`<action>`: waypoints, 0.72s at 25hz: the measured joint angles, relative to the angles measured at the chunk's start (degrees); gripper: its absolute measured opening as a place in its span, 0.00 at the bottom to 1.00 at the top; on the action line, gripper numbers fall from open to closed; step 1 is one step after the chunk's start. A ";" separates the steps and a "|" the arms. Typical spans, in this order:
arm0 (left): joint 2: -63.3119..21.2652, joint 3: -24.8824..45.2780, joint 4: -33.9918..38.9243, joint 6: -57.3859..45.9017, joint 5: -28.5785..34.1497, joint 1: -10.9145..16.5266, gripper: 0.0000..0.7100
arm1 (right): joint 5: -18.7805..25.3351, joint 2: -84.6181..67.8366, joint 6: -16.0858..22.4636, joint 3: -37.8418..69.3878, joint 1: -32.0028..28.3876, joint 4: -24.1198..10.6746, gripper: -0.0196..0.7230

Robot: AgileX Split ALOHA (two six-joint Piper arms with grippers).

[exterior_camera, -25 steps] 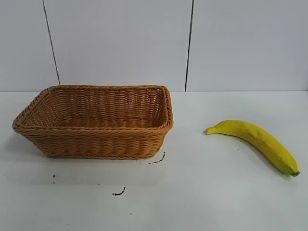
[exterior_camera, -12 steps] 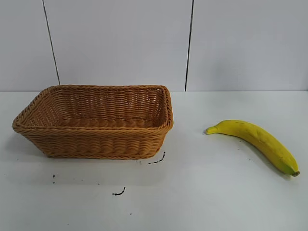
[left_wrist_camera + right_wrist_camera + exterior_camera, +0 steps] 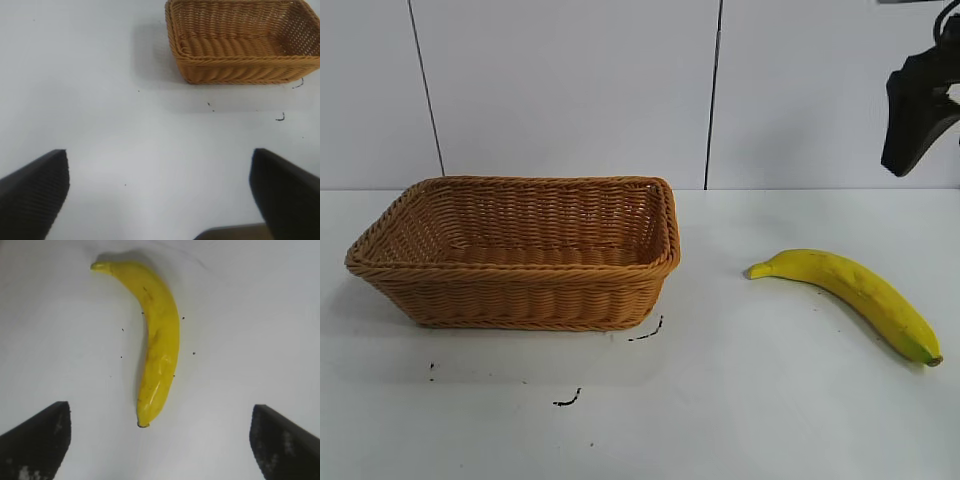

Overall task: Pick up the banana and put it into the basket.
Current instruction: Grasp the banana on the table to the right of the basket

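Right gripper (image 3: 160, 440) hangs above the banana (image 3: 850, 297), pointing steeply down, fingers spread wide and empty. Banana lies on the white table (image 3: 740, 400), well apart from the basket (image 3: 520, 255). Left gripper (image 3: 160, 195) rests parked, fingers wide.

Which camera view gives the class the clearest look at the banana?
The right wrist view: the banana fills it, whole, from above. The exterior view shows it whole but smaller, from the side. The left wrist view misses it.
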 joint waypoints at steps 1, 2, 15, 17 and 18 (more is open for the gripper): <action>0.00 0.00 0.00 0.00 0.00 0.00 0.98 | -0.57 0.46 0.43 0.00 0.00 -0.30 0.96; 0.00 0.00 0.00 0.00 0.00 0.00 0.98 | -0.89 0.81 0.89 0.00 0.00 -0.83 0.96; 0.00 0.00 0.05 0.00 0.00 0.00 0.98 | -6.71 10.41 3.43 -0.04 0.00 -4.25 0.96; 0.00 0.00 0.05 0.00 0.00 0.00 0.98 | -8.52 12.78 4.35 -0.04 0.00 -4.25 0.96; 0.00 0.00 0.05 0.00 0.00 0.00 0.98 | -9.66 13.71 4.91 -0.04 0.00 -4.25 0.96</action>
